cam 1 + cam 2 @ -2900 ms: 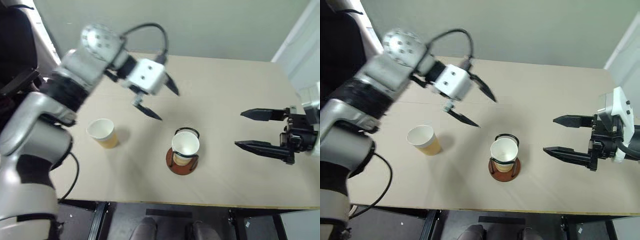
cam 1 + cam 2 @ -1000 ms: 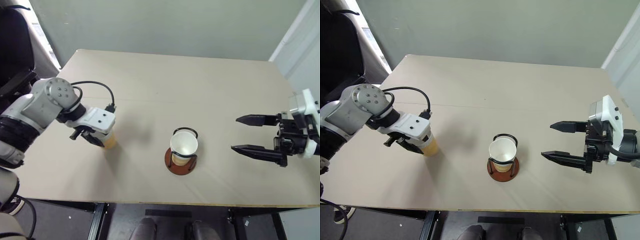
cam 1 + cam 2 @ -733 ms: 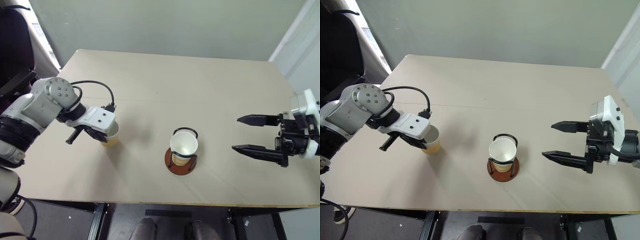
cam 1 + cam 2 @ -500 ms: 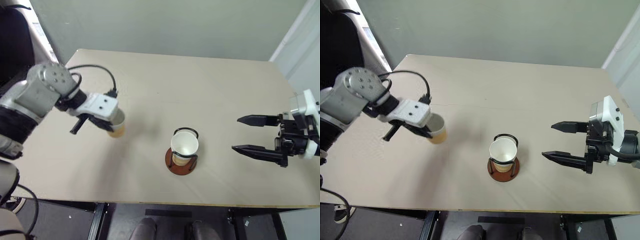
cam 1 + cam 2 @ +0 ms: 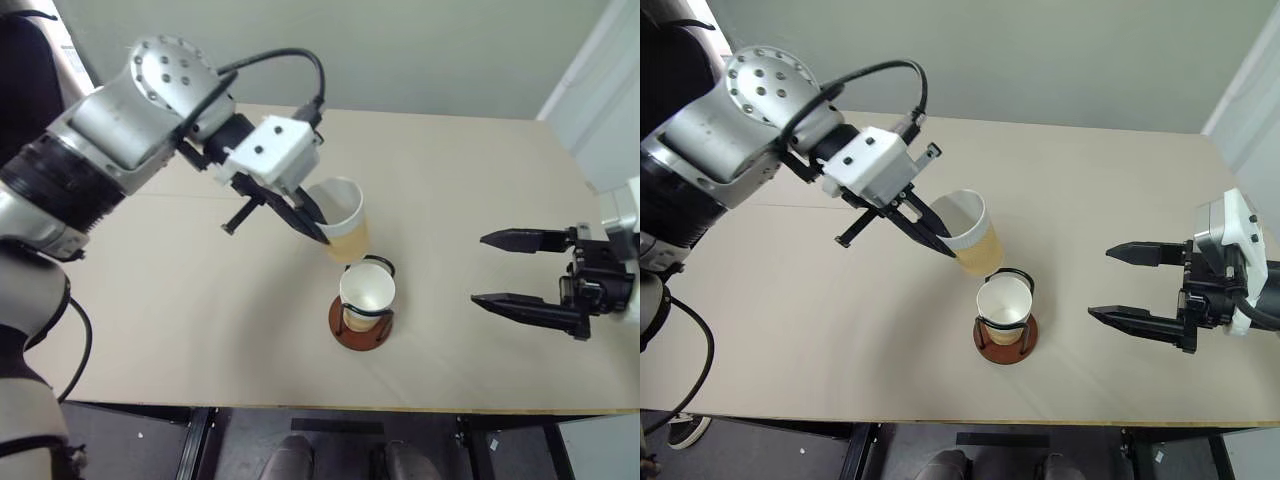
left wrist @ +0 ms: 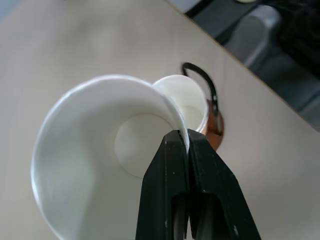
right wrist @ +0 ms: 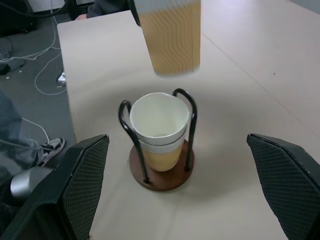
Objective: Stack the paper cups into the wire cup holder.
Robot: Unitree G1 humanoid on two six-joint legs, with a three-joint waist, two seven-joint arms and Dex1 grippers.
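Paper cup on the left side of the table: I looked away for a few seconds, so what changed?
The left gripper came down, shut on the rim of that paper cup, lifted it and carried it rightward, above the wire cup holder. The cups in the holder and the open right gripper stayed put.

Head stereo pair looks steeply down over table [image 5: 480, 180]; wrist cameras close, sharing cup holder [image 7: 162, 150].

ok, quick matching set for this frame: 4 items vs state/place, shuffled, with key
Items:
1. left gripper
2. right gripper
3. lifted paper cup
4. wire cup holder

States:
A. in the air, above and beside the holder
B. open, holding nothing
C. on the table, stacked cups inside
D. shut on a cup's rim

Pairs: 1-D, 2-B, 3-A, 4-C
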